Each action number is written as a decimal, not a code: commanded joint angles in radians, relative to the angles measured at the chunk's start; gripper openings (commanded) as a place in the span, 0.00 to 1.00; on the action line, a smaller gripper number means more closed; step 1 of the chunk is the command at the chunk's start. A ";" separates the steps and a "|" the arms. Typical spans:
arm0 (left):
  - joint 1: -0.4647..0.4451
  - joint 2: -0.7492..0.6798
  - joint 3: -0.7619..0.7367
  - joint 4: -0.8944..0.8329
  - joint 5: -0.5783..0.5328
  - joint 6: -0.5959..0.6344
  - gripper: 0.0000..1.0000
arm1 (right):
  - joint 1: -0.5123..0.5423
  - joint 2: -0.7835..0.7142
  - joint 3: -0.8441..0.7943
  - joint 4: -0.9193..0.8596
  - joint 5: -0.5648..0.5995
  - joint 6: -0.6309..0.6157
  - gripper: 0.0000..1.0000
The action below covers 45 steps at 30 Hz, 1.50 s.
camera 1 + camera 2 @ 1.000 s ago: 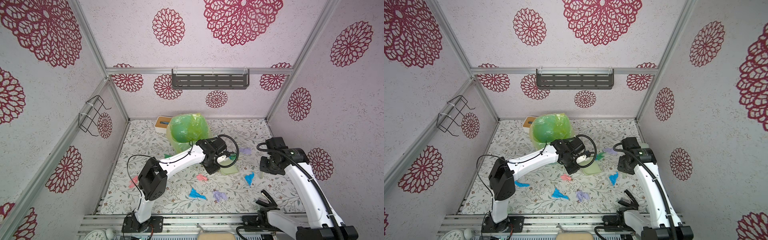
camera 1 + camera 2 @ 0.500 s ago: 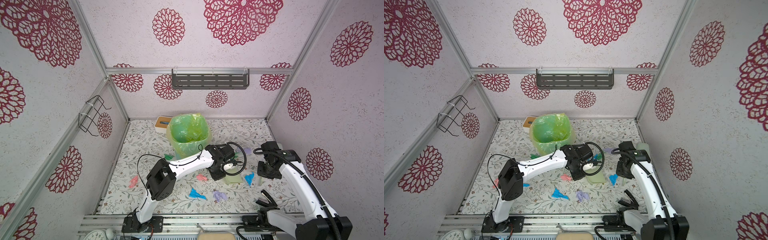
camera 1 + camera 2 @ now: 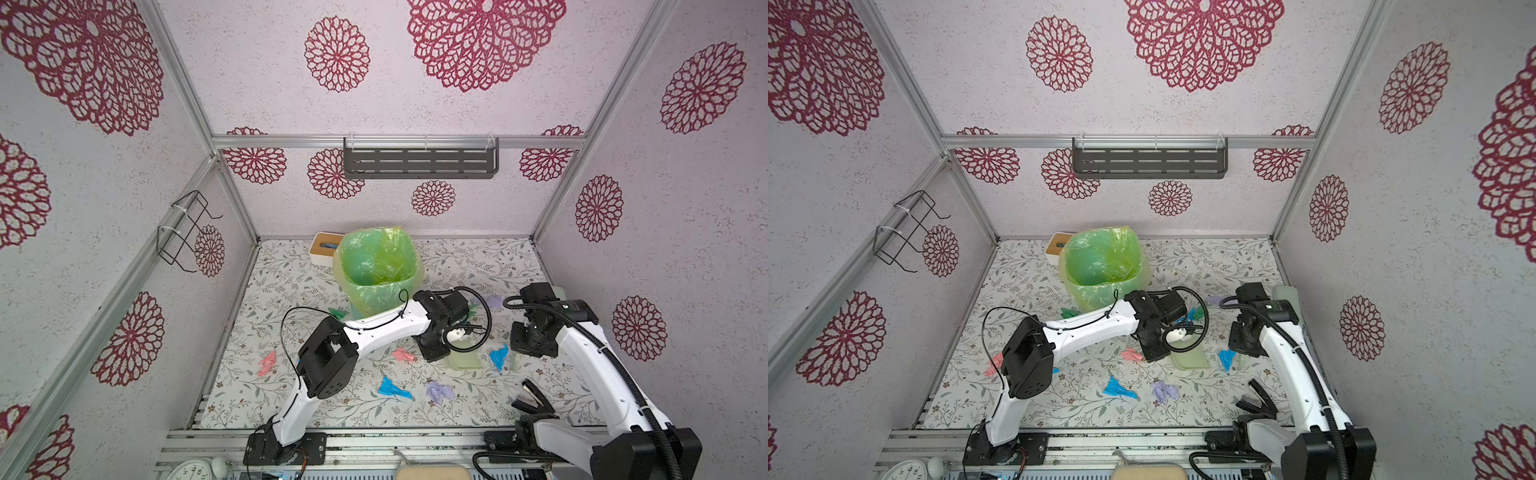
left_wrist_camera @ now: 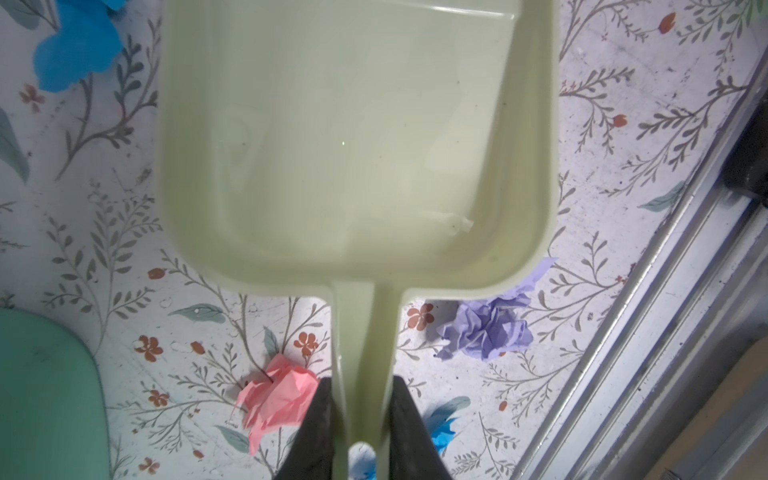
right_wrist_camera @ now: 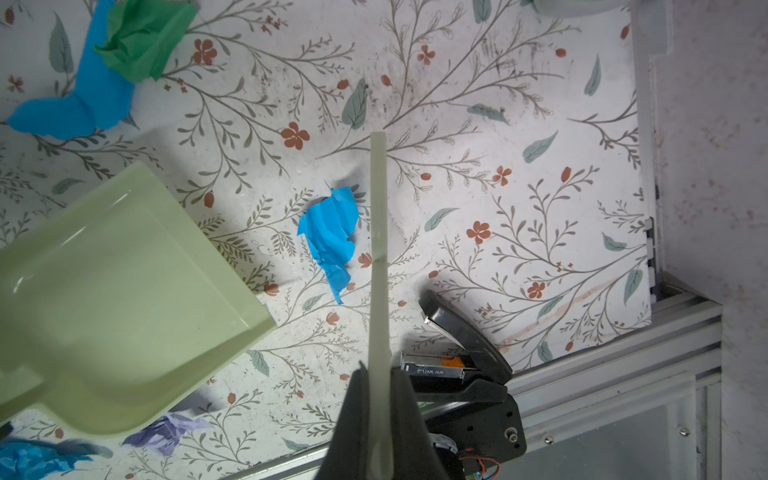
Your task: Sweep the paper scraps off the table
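Paper scraps (image 3: 392, 388) lie loose across the table (image 3: 291, 282), and you can see most of them in both top views. A blue scrap (image 5: 332, 232) sits right of centre, between the dustpan (image 5: 116, 291) and the thin pale blade (image 5: 378, 199). It is just beside the blade, but you cannot tell whether the two touch. A lilac scrap (image 3: 438, 390) and a second blue piece lie nearer the front rail. A pink scrap (image 4: 278, 399) lies just left of the dustpan's handle, and a pink piece (image 3: 266, 363) rests well apart toward the left wall. Farther back, a green scrap (image 5: 141, 37) overlaps a blue one, a far lilac scrap (image 3: 494, 301) sits between the two arms, and a green piece (image 3: 338, 311) lies at the foot of the bin (image 3: 376, 266).

Your left claw (image 4: 360, 415) is closed narrow on the dustpan's handle, with the pan reaching to the right. You cannot tell whether its lip meets the table. Your right claw (image 5: 378, 395) is pinched tight on the blade, which you see edge-on, pointing away from the claw over the table.

A black stapler (image 5: 457, 345) lies open at the near right, by the right arm's base. The bin, lined in yellow-green plastic, stands at far centre. A small box (image 3: 324, 247) sits behind it on the left.
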 commanded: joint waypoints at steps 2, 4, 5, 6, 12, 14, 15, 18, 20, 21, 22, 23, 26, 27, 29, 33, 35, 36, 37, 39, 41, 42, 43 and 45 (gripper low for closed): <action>-0.005 0.006 0.006 0.003 -0.010 0.021 0.04 | 0.008 -0.011 0.000 0.004 -0.035 -0.019 0.00; -0.005 0.007 0.001 0.006 -0.013 0.018 0.04 | 0.013 -0.010 0.004 0.004 -0.039 -0.021 0.00; -0.005 0.006 -0.003 0.008 -0.014 0.017 0.04 | 0.016 -0.007 0.006 0.004 -0.041 -0.022 0.00; -0.005 0.006 -0.004 0.009 -0.014 0.015 0.04 | 0.019 -0.006 0.008 0.003 -0.043 -0.023 0.00; -0.005 0.007 -0.011 0.015 -0.020 0.014 0.04 | 0.035 -0.004 0.035 -0.003 -0.058 -0.027 0.00; -0.005 0.008 -0.011 0.015 -0.020 0.015 0.04 | 0.041 -0.004 0.045 -0.002 -0.074 -0.026 0.00; -0.005 0.008 -0.012 0.015 -0.020 0.015 0.04 | 0.045 -0.005 0.049 -0.001 -0.085 -0.025 0.00; -0.005 0.008 -0.017 0.015 -0.018 0.018 0.04 | 0.053 -0.011 0.060 0.003 -0.117 -0.012 0.00; -0.005 0.008 -0.017 0.014 -0.019 0.021 0.04 | 0.054 -0.015 0.070 -0.007 -0.112 -0.010 0.00; -0.006 0.008 -0.017 0.015 -0.018 0.025 0.04 | 0.053 -0.016 0.075 -0.017 -0.095 -0.009 0.00; -0.005 0.007 -0.017 0.012 -0.017 0.027 0.05 | 0.053 -0.015 0.080 -0.029 -0.072 -0.008 0.00; -0.004 0.006 -0.018 0.011 -0.018 0.030 0.04 | 0.053 -0.013 0.087 -0.045 -0.041 -0.006 0.00; -0.005 0.005 -0.023 0.011 -0.020 0.030 0.05 | 0.052 -0.012 0.101 -0.077 0.036 0.004 0.00; -0.005 0.004 -0.023 0.009 -0.021 0.029 0.05 | 0.049 -0.013 0.104 -0.080 0.045 0.006 0.00; -0.005 0.006 -0.023 0.008 -0.023 0.030 0.04 | 0.050 -0.010 0.111 -0.086 0.059 0.010 0.00; -0.005 0.006 -0.026 0.007 -0.025 0.035 0.05 | 0.048 0.014 0.117 -0.082 0.056 0.005 0.00; -0.005 0.005 -0.026 0.009 -0.023 0.037 0.05 | 0.049 0.018 0.115 -0.071 0.049 0.002 0.00; -0.005 0.008 -0.026 0.010 -0.021 0.038 0.05 | 0.050 0.020 0.112 -0.068 0.047 0.003 0.00; -0.007 0.009 -0.023 0.010 -0.021 0.037 0.05 | 0.050 0.022 0.108 -0.064 0.045 0.002 0.00; -0.005 0.012 -0.022 0.009 -0.024 0.039 0.04 | 0.052 0.026 0.097 -0.054 0.036 0.002 0.00; -0.005 0.016 -0.022 0.011 -0.028 0.038 0.05 | 0.053 0.029 0.088 -0.048 0.031 0.003 0.00; -0.005 0.018 -0.021 0.010 -0.030 0.038 0.04 | 0.054 0.028 0.084 -0.045 0.030 0.002 0.00; -0.005 0.023 -0.020 0.009 -0.032 0.037 0.05 | 0.055 0.027 0.083 -0.044 0.029 0.002 0.00; -0.005 0.029 -0.015 0.006 -0.032 0.037 0.05 | 0.056 0.030 0.081 -0.039 0.030 0.001 0.00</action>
